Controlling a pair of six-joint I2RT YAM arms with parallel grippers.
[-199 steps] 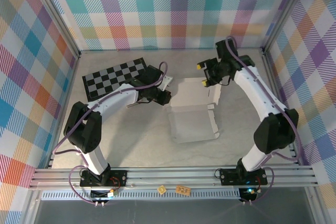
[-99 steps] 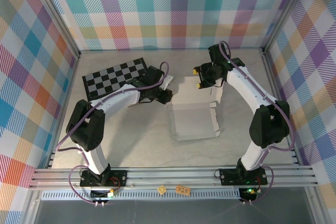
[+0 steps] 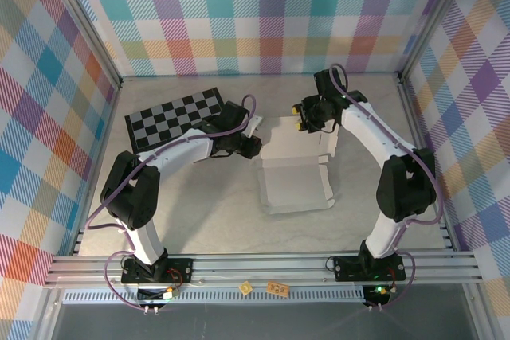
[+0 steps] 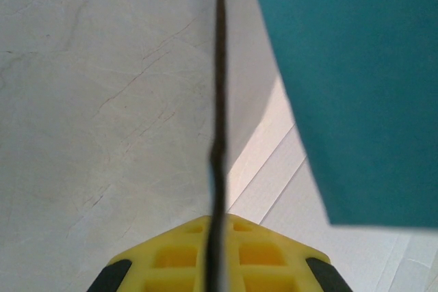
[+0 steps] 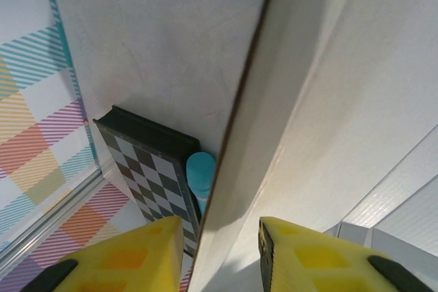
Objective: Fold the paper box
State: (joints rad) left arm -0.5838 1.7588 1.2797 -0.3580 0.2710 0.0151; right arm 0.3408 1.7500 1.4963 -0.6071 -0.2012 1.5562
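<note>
The paper box (image 3: 295, 185) is seen on the table (image 3: 199, 205) between the two arms, whitish face up. One flap edge is clenched in the left tool (image 4: 217, 254) — another, upright, is straddled by the right tool (image 5: 220, 251), jaws apart.

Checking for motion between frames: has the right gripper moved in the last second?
Yes. The right gripper has shifted slightly left, toward the checkerboard, over the back flap of the box.
</note>
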